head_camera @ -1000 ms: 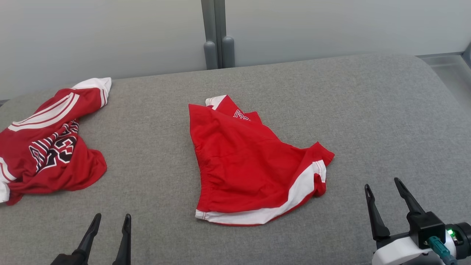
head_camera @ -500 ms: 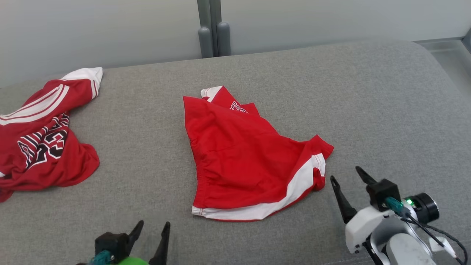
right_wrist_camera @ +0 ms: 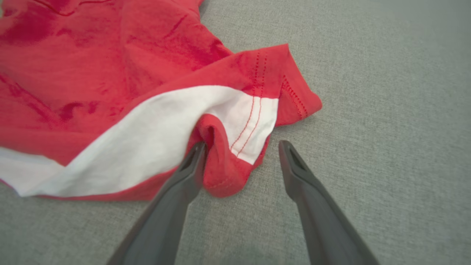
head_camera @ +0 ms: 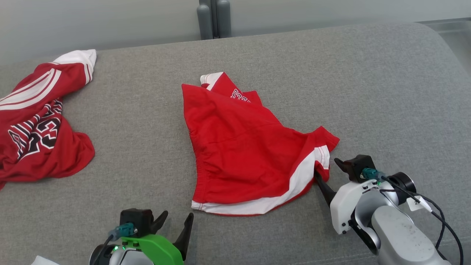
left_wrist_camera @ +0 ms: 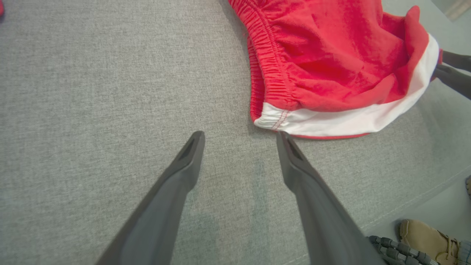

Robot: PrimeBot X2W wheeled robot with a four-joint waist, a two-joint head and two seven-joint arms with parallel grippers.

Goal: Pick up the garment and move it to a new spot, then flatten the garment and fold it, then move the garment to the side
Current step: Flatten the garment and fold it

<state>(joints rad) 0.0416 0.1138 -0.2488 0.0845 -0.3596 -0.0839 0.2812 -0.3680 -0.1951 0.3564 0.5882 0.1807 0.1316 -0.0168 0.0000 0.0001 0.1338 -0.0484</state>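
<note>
The red cotton shorts with white trim (head_camera: 243, 147) are laid centrally on the grey fabric cushion (head_camera: 368, 92), the near hem spanned from the open left end effector (head_camera: 178, 214), just short of it, to the open right end effector (head_camera: 326, 168), placed astride its corner.

A broad cushion (head_camera: 368, 92) covered in grey woven cloth takes up most of the head view. Its far edge runs across the upper part of the frame and rounds off at the upper right corner. Behind it stands a pale, plain wall (head_camera: 92, 22) under soft, even light. At the top centre a dark grey post (head_camera: 213, 16), made of two rounded uprights side by side, rises against the wall. At the upper right, past the rounded corner, lies a strip of pale floor (head_camera: 458, 40). In the lower right of the left wrist view the cushion's seamed edge drops to pale floor, where a tan laced shoe (left_wrist_camera: 428, 239) stands.
</note>
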